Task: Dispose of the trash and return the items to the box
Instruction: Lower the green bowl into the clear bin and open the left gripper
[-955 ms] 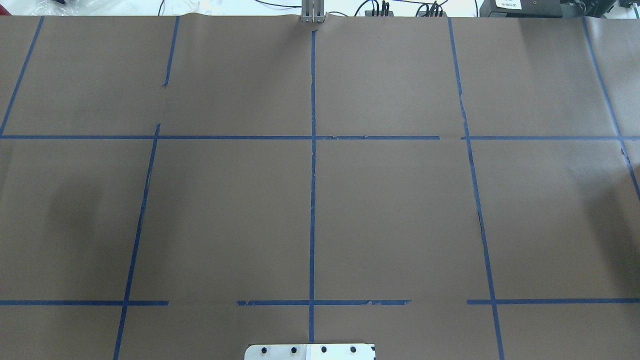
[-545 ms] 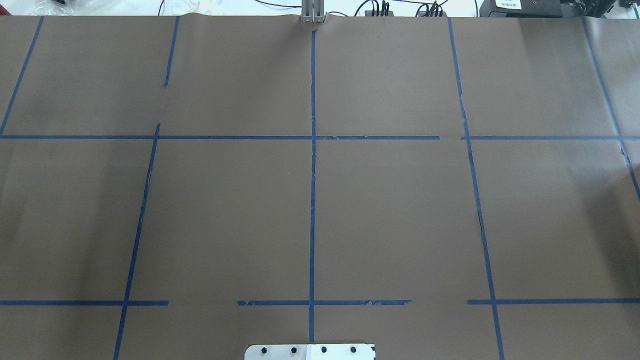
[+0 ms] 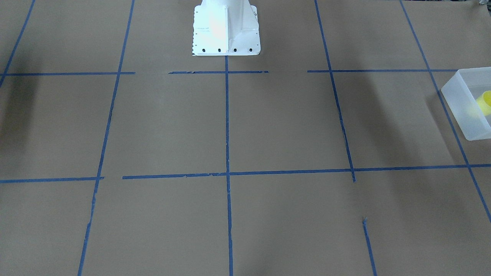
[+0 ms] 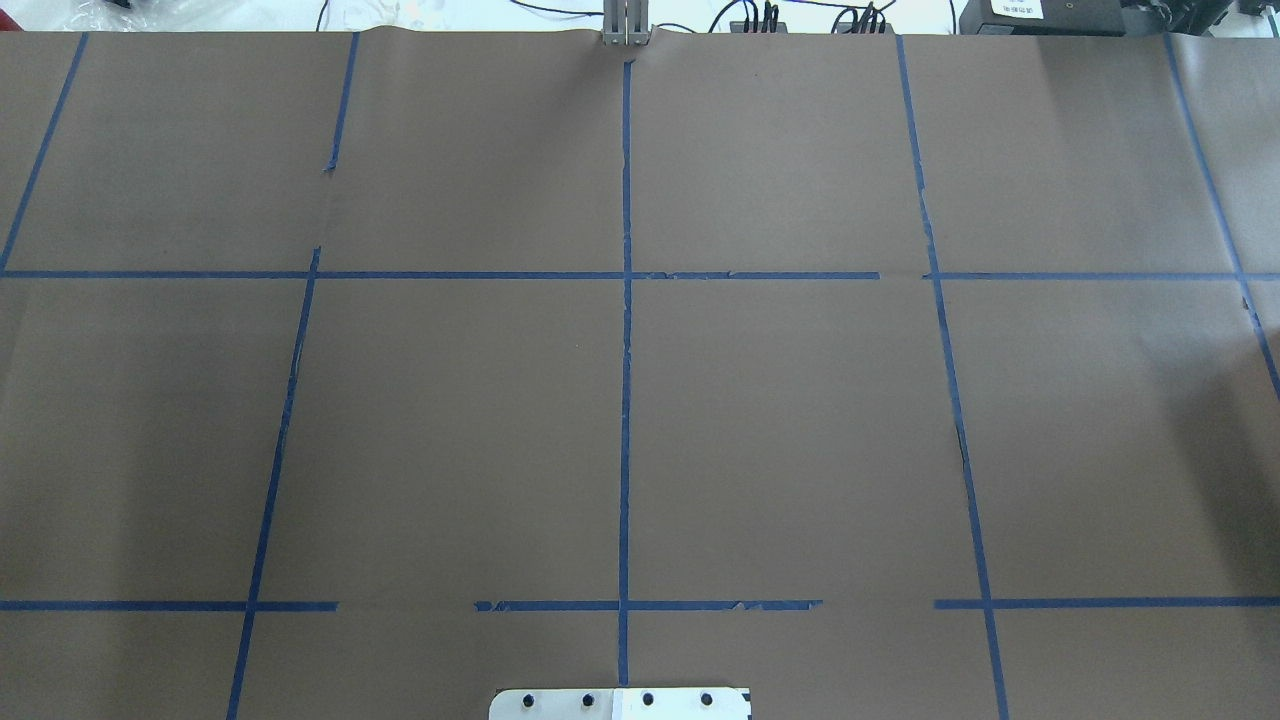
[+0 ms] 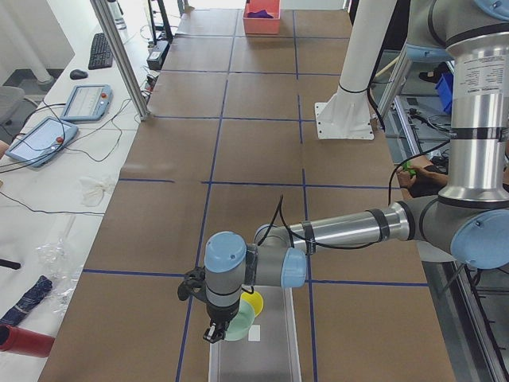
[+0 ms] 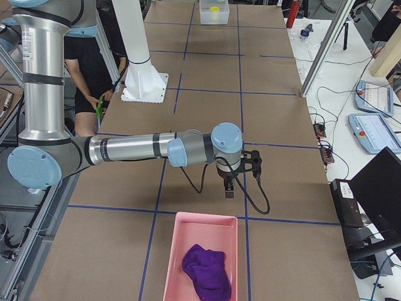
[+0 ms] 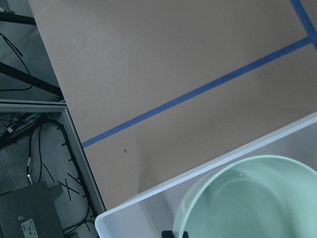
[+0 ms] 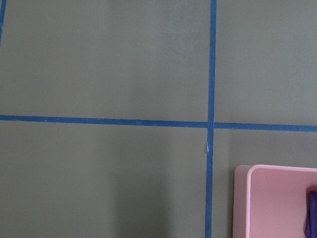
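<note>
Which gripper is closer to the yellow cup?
Left. The left gripper hangs at the box beside the cup; the right gripper is far off, by the pink tray.

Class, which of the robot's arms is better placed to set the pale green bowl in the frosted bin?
Left. The left gripper holds the pale green bowl above the frosted bin; the right gripper hangs at the table's other end, by the pink tray.

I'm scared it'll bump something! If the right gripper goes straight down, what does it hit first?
Probably the brown paper, near the blue tape cross. The right gripper points down just beside the pink bin, not over it, though depth is unclear.
</note>
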`<move>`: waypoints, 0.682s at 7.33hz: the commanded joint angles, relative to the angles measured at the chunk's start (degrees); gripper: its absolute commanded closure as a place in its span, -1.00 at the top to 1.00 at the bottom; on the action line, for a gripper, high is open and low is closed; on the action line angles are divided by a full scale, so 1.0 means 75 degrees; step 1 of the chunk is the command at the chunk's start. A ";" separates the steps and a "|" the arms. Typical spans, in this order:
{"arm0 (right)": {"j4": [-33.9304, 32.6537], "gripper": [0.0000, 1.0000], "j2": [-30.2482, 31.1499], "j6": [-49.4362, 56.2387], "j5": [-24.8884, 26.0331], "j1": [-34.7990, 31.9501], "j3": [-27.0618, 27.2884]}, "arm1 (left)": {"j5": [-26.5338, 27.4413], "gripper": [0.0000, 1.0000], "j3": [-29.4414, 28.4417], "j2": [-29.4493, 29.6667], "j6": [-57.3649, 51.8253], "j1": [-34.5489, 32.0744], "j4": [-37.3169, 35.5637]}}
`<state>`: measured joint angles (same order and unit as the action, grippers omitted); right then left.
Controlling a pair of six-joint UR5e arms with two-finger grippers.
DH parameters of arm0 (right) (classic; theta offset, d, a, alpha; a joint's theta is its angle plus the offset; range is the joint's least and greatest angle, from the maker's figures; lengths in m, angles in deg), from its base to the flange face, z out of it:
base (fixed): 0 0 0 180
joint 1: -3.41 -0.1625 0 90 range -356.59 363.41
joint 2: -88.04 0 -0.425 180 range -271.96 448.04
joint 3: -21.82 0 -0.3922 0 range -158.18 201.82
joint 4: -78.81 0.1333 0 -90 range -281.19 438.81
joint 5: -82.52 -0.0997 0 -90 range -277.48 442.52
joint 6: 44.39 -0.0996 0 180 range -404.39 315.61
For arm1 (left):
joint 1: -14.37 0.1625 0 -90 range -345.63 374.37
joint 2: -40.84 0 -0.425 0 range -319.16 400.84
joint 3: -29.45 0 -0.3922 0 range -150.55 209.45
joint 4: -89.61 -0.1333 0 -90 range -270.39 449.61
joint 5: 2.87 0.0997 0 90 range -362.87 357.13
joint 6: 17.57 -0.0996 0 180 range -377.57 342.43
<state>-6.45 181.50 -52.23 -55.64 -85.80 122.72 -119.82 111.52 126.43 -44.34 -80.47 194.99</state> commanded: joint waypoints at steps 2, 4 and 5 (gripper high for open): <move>0.0000 1.00 -0.0015 0.0002 -0.0001 0.0000 0.0000 | 0.0439 -0.77 -0.0558 -0.0290 -0.0087 0.0001 0.0759; 0.0012 1.00 -0.0015 -0.0009 -0.0001 0.0000 0.0012 | 0.0441 1.00 -0.0549 -0.0313 -0.0075 0.0001 0.0749; 0.0012 1.00 -0.0015 -0.0009 -0.0001 0.0000 0.0012 | 0.0429 1.00 -0.0514 -0.0313 -0.0017 -0.0022 0.0749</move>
<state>-6.37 181.38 -52.29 -55.64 -85.80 122.79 -116.61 107.54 124.12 -44.83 -80.50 200.52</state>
